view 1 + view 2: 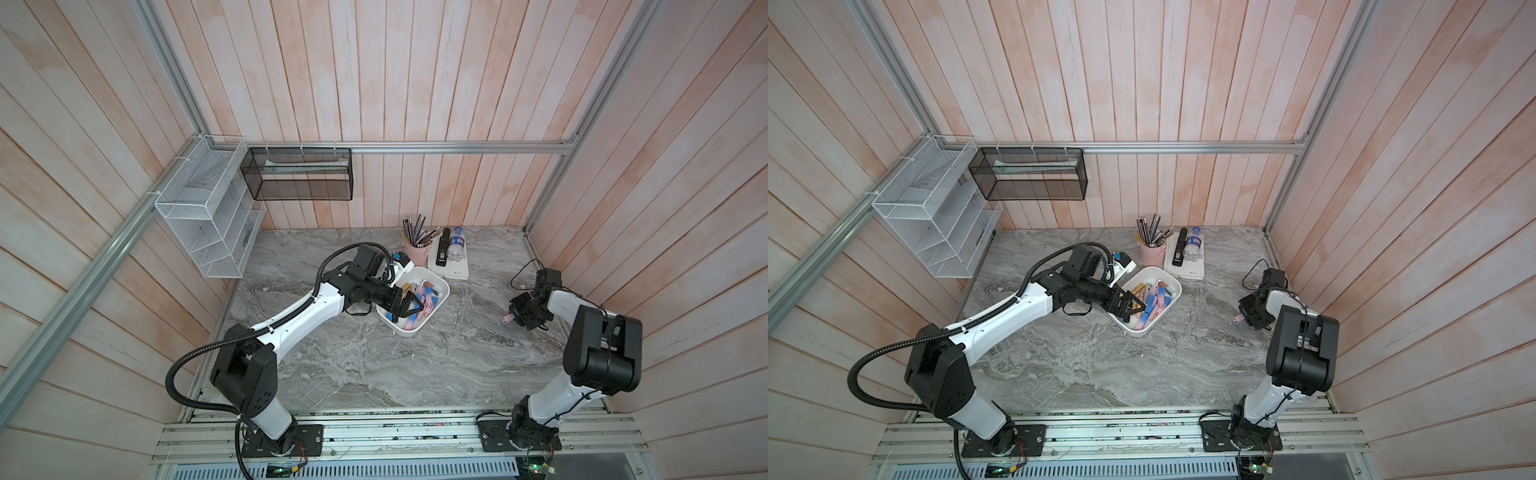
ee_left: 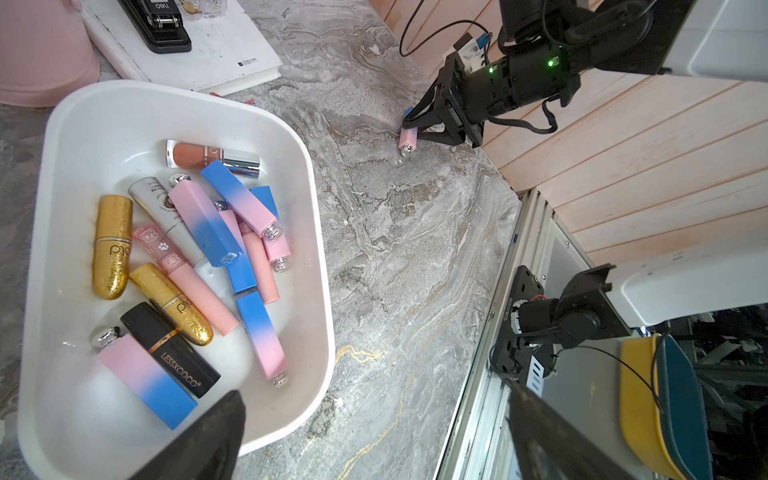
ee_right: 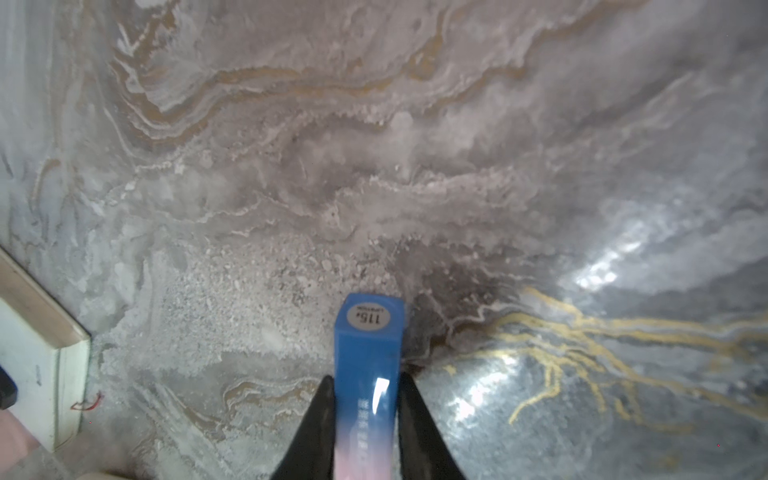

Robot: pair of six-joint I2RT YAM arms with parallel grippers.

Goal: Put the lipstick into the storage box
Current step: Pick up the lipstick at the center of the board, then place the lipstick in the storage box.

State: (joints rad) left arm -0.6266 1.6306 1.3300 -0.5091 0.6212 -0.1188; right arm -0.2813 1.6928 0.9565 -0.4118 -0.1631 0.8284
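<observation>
- Lipstick, pink at one end and blue at the other, is pinched in the right gripper in both top views. It is low over the marble table near the right wall, well apart from the storage box.
- In both top views the left gripper hangs above the storage box, spread wide and holding nothing. Behind the box stand a pink pen cup and a notebook bearing a black stapler and a bottle with a blue label.
- Left wrist view:
  - The white box holds a heap of tubes.
  - A black tube reads "LESSXCOCO".
  - Two gold glitter tubes carry a short mark that looks like "pia".
  - The stapler's white mark looks like "deli".
  - The notebook's print is too small to read.
  - Beyond, the right gripper is clamped on the lipstick. The silver-tipped pink end is down at the table; I cannot tell whether it touches.
- Right wrist view:
  - Both black fingers press the lipstick's sides.
  - Its blue end carries a round label reading "115".
</observation>
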